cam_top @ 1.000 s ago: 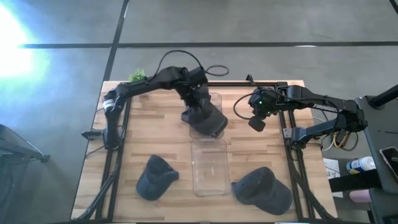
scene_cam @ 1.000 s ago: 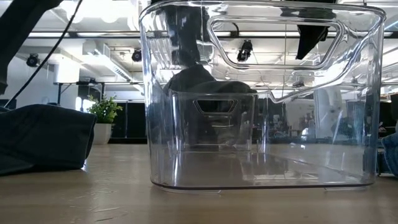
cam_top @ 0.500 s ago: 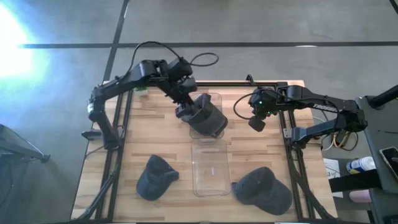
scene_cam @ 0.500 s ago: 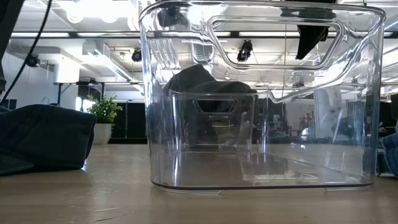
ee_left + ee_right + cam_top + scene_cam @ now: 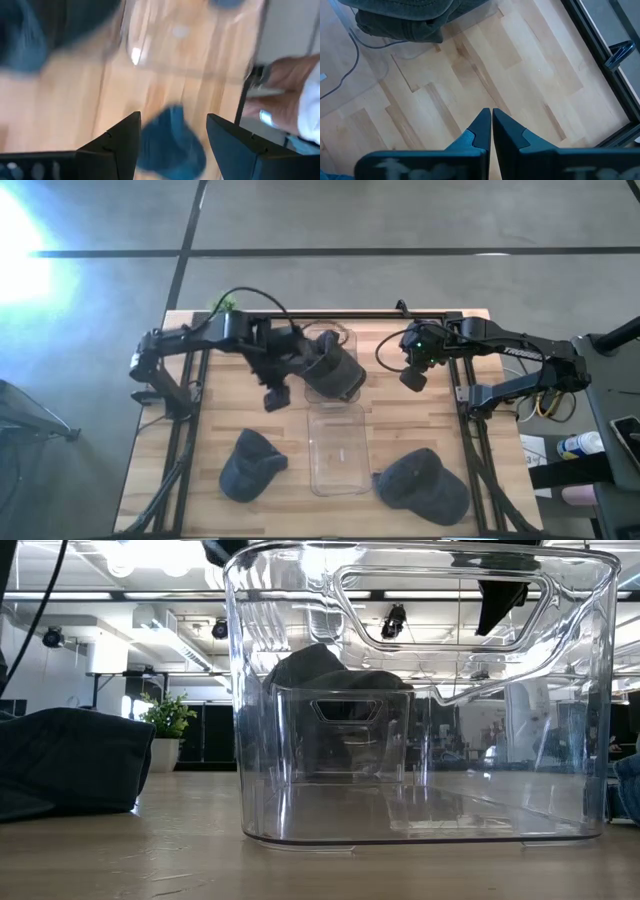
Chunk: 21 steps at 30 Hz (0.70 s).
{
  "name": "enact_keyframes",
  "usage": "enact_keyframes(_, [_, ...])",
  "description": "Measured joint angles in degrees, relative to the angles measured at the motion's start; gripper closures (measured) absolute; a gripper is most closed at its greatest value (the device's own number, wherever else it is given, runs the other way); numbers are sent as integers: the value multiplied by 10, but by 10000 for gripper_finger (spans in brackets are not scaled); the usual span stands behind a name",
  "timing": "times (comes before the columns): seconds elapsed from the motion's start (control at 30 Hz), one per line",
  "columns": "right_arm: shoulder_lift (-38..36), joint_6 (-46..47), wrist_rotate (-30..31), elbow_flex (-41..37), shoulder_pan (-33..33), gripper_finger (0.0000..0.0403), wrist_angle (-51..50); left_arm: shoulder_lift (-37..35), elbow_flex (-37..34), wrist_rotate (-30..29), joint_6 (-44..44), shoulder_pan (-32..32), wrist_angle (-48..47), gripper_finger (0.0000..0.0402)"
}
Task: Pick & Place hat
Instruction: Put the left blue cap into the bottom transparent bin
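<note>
Three dark grey-blue hats show. One hat (image 5: 333, 372) (image 5: 410, 20) sits in the far clear bin (image 5: 345, 338), bulging over its rim. A second hat (image 5: 250, 463) lies on the table near the left, and a third hat (image 5: 422, 485) near the right. My left gripper (image 5: 275, 396) (image 5: 172, 120) is open, hanging over bare table left of the far bin, above the near-left hat (image 5: 170, 147). My right gripper (image 5: 412, 376) (image 5: 491, 117) is shut and hovers right of the far bin, touching nothing.
A second clear bin (image 5: 338, 448) (image 5: 420, 690) stands near of the first one, between the two loose hats. Black frame rails (image 5: 462, 395) run along the table's left and right sides. A person's hand (image 5: 285, 95) shows beyond the table in the left wrist view.
My left gripper has drawn away from the hat in the far bin, moving toward the table's left and then toward its near edge. The hat has stayed in the bin. My right arm has kept still.
</note>
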Motion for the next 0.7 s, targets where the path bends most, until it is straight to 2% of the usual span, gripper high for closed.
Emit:
enact_keyframes(0.1, [0, -1, 0, 0, 0, 390, 0, -19, -25, -16, -38, -12, -52, 184])
enact_keyframes(0.23, [0, -13, 0, 0, 0, 390, 0, -76, -77, -42, -94, -20, -38, 184])
enact_keyframes(0.5, [1, -56, -3, 0, 0, 390, 2, -206, -219, -86, -239, -54, 117, 185])
enact_keyframes(0.7, [1, -60, -9, 0, 0, 390, 2, -269, -372, -76, -337, -110, 220, 186])
